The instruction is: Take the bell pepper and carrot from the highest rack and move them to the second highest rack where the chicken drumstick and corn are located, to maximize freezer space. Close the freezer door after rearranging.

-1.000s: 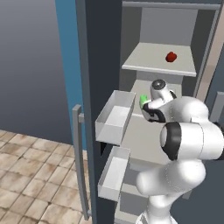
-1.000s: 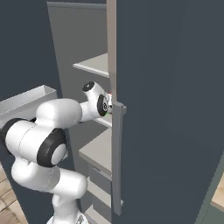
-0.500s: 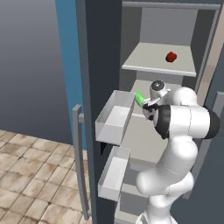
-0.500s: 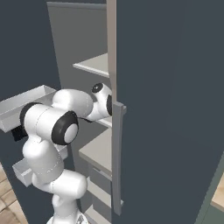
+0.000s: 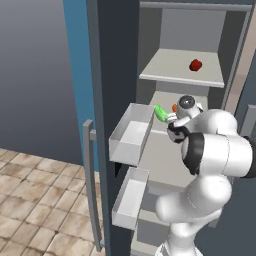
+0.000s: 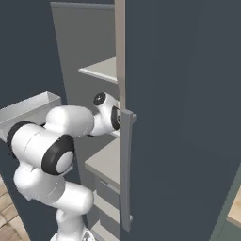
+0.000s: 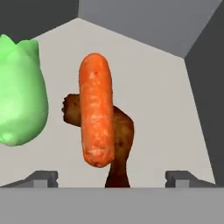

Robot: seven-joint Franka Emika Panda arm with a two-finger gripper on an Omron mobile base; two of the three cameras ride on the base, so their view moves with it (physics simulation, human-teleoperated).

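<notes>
A red bell pepper (image 5: 195,65) sits on the highest rack (image 5: 165,75). One rack down, my gripper (image 5: 174,116) reaches in beside the pale green corn (image 5: 161,113). In the hand view the orange carrot (image 7: 96,113) lies straight ahead across the top of the brown chicken drumstick (image 7: 122,140), with the corn (image 7: 19,92) to its left. My gripper (image 7: 113,177) is open: the fingertips (image 7: 43,177) stand far apart on either side of the carrot and do not touch it.
Two grey drawers (image 5: 131,135) (image 5: 129,197) stick out to the left of the arm. The open freezer door with its long handle (image 5: 89,175) stands further left. In the right base view a dark panel (image 6: 179,117) with a handle (image 6: 126,164) hides the rack.
The jaws went from shut on the carrot to wide open, so the carrot is let go on the second rack. The arm's elbow swung over while the hand stayed at the rack.
</notes>
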